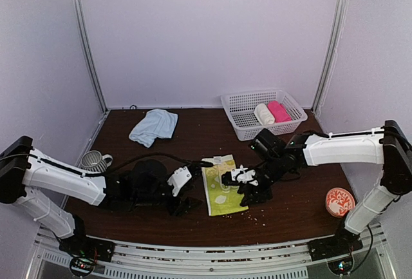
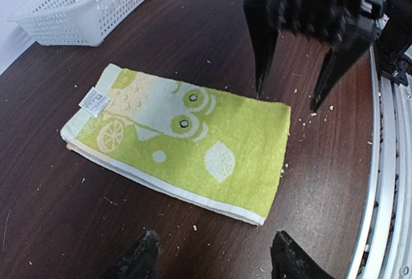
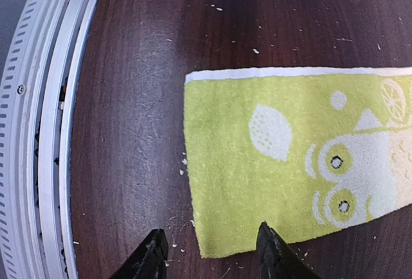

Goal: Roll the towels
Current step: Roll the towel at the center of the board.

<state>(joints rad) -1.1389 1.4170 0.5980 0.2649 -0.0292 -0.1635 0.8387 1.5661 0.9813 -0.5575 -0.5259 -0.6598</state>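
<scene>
While green towel (image 2: 193,140) lies flat | left fingers (image 2: 143,256) apart nearby | right fingers (image 3: 273,253) apart at its corner

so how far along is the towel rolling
Early. Done: the green towel lies folded flat as a strip. In hand: the right gripper hangs open over its near end, the left gripper open beside it, nothing gripped. Remaining: rolling it, then the blue towel, crumpled at the back left.

Top external view high, facing down over the whole table (image 1: 193,131), left wrist view low, close, slanting across the yellow-green towel (image 2: 193,137) toward the basket (image 2: 96,15) upper left, right wrist view straight down, close, all sharing that towel.
</scene>
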